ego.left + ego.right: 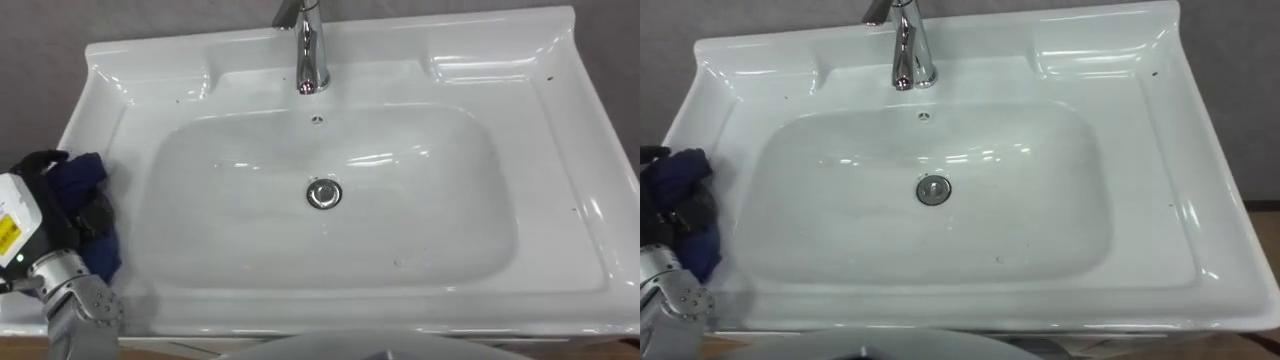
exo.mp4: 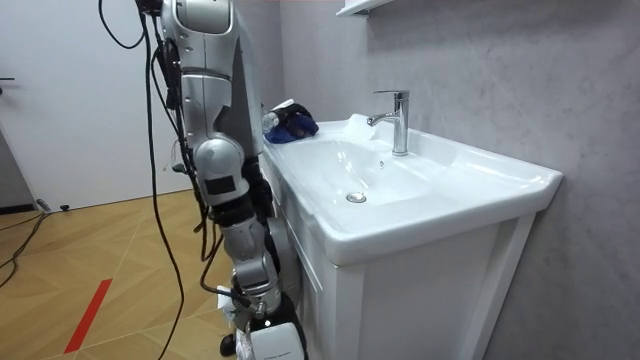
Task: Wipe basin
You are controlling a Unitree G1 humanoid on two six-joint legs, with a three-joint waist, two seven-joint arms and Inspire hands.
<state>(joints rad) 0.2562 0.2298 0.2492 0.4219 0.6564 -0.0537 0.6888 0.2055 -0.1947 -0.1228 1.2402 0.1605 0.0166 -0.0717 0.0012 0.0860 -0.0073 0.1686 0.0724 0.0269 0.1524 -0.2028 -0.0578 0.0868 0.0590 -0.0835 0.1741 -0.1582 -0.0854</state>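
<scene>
At the near left ledge of the basin (image 1: 590, 230), our left hand (image 1: 60, 200) has its fingers curled round a dark blue cloth (image 1: 88, 172). The cloth rests on the white ledge, just outside the bowl. Our right hand (image 2: 268, 342) hangs low beside the cabinet (image 2: 420, 290); whether it is spread or closed we cannot tell.

We judge that the step in hand is to bring the cloth into the bowl and begin wiping. To do it well, we should keep the cloth bunched under the palm and carry it rightward from the hand, over the rounded edge and down the slope. We should press flat enough that cloth, not fingers, meets the surface. Long overlapping strokes, from the side nearest the hand to the side farthest from it, would leave no strip unwiped. The glossy surface is probably slippery, so the hold should be firm.

Counted, we see one cloth and one basin. To the right of the hand lies one drain (image 1: 323, 193), and beyond it one small overflow hole (image 1: 317, 120). Farthest from the hand stands one tap (image 1: 310, 55). A few dark specks are scattered on the ledges.
</scene>
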